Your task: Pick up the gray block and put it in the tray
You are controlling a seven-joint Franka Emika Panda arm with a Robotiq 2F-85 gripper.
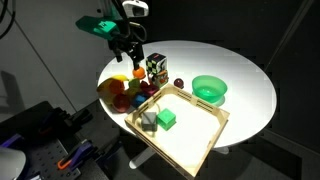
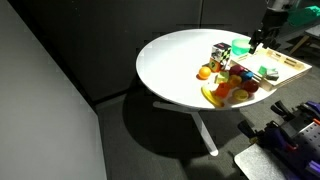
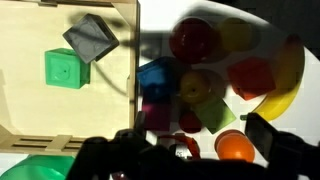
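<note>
The gray block [image 3: 90, 38] lies inside the light wooden tray [image 3: 118, 110], turned at an angle, next to the green cube [image 3: 62, 68]. It also shows in an exterior view [image 1: 148, 121], in the tray [image 1: 205, 135] near its corner. My gripper [image 1: 127, 50] hovers above the table beside the tray, over a pile of colored toys. It is open and empty. In the wrist view its dark fingers [image 3: 185, 150] frame the toys. In an exterior view the gripper [image 2: 262, 38] is above the toys beside the tray [image 2: 292, 66]; the gray block is visible there.
A pile of colored toy fruit and blocks [image 1: 125, 90] lies beside the tray, also seen in the wrist view [image 3: 215, 70]. A black-and-white patterned cube [image 1: 156, 68] stands behind it. A round green bowl [image 1: 209, 89] sits further along the round white table [image 1: 250, 70].
</note>
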